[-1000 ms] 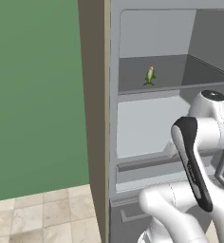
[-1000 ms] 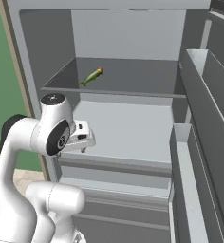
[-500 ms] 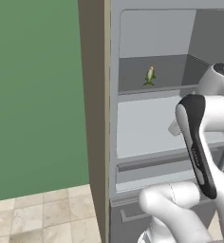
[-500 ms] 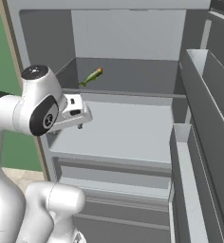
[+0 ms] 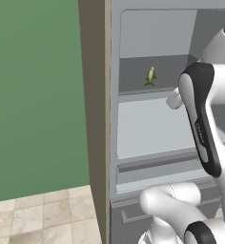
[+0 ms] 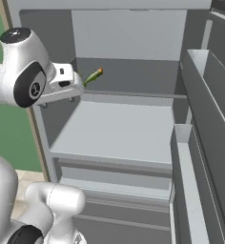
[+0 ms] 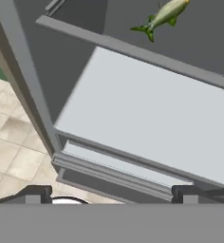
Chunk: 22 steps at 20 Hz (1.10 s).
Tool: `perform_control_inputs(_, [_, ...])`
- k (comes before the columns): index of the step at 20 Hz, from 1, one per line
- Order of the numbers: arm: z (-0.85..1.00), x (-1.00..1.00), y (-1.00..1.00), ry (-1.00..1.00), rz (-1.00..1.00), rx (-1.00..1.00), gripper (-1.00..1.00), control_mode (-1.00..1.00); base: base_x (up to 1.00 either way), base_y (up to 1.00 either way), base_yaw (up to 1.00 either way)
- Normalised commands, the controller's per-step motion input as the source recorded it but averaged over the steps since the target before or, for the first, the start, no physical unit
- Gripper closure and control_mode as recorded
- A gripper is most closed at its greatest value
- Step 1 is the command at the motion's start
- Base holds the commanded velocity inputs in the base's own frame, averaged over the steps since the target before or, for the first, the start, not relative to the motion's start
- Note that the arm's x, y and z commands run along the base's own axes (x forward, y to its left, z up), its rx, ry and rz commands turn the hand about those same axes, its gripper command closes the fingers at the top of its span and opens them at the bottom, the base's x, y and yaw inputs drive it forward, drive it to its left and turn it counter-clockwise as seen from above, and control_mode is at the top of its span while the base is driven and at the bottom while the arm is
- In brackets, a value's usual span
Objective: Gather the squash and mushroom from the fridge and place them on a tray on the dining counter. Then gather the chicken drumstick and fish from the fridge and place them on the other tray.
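A: Where's the fish?

B: The fish [image 5: 151, 76] [image 6: 94, 76] [image 7: 163, 16] lies on the upper shelf [image 6: 133, 93] inside the fridge [image 5: 148, 133] [image 6: 128, 128] [image 7: 133, 114], toward the shelf's left side and near its front edge. Fridge door is open; the door bins [image 6: 200, 143] stand off to the right of the interior.

A: Anything else on the shelves?

B: The fish is the one item I can pick out. The wide lower shelf [image 6: 114, 131] [image 7: 147, 109] sits just under the fish's shelf, with a drawer front [image 5: 157, 167] below that.

A: Claw state?

B: Gripper [image 7: 111, 194] is spread wide, holding nothing. Both tips sit well apart at the bottom of the hand view. It's in front of the fridge opening, below the fish and apart from it, aimed at the lower shelf's front lip. In the right base view the hand [image 6: 62, 86] is at the fridge's left wall, just left of the fish.
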Motion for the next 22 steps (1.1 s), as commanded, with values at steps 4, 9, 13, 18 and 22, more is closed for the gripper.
perform_control_inputs(4, [0.28,0.28,0.0,0.0,-0.17,0.08,-1.0,-1.0,0.0,0.0,0.0])
perform_control_inputs(9, [0.05,0.44,0.0,0.0,-0.16,0.04,-1.0,-1.0,0.0,0.0,0.0])
perform_control_inputs(13, [-0.04,0.33,0.0,-0.05,-0.03,0.03,-1.0,-1.0,0.0,0.0,0.0])
perform_control_inputs(18, [-0.02,0.32,0.0,-0.05,-0.03,0.08,-1.0,-1.0,0.0,0.0,0.0])
perform_control_inputs(22, [-0.05,0.42,0.0,-0.03,0.0,0.09,-1.0,-1.0,0.0,0.0,0.0])
